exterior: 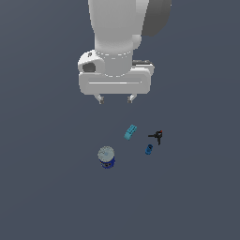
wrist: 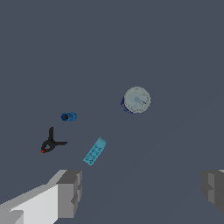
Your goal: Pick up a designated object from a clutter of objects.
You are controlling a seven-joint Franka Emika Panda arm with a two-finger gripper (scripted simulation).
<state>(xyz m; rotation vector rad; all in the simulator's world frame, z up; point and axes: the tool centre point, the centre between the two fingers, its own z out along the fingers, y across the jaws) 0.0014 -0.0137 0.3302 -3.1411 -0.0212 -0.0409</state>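
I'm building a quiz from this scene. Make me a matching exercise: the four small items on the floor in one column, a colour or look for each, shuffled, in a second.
Things:
1. can
2. block
3. small cylinder
4. tool

Looks:
A. black with a red tip
B. teal, rectangular
C. dark blue side, pale grey round top
D. plain blue, much smaller than the can

Pairs: 1-C, 2-B, 3-D, 4-A
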